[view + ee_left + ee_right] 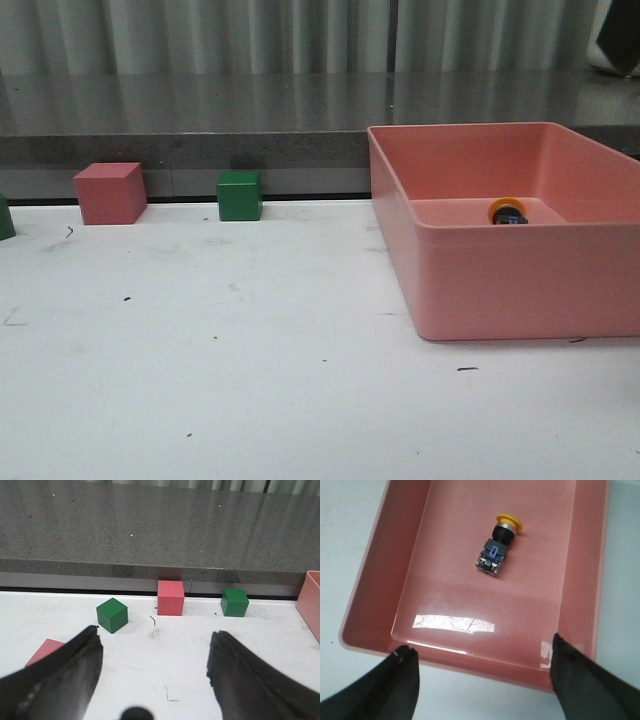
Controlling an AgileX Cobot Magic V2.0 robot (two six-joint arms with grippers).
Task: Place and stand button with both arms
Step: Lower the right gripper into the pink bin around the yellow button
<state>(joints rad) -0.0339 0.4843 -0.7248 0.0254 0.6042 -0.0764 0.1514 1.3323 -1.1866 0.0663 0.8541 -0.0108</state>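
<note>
The button (499,544) lies on its side on the floor of the bin (375,590), untouched. Right pincer (482,680) hangs spread above the bin; left pincer (155,675) is spread, empty. Risk: the round cap rolls when pinched, or fingers strike the bin wall.
</note>
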